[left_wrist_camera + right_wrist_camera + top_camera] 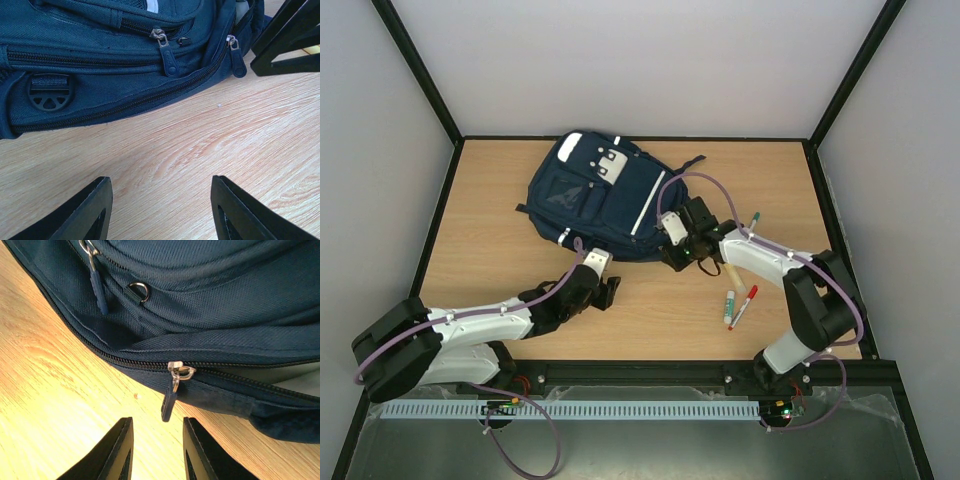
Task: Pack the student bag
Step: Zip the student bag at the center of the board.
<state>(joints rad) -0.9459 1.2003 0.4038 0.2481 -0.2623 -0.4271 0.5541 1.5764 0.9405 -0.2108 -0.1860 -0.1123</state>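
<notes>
No word, number or brand name can be read in any of the views. The backpack [605,195] carries a pale triangular mark on its front pocket, seen from above, but it is too small to make out. A zip pull [171,64] in the left wrist view shows a faint raised pattern that does not resolve into letters. Any print on the pens [740,308] lying on the table [490,200] is too small to tell.
</notes>
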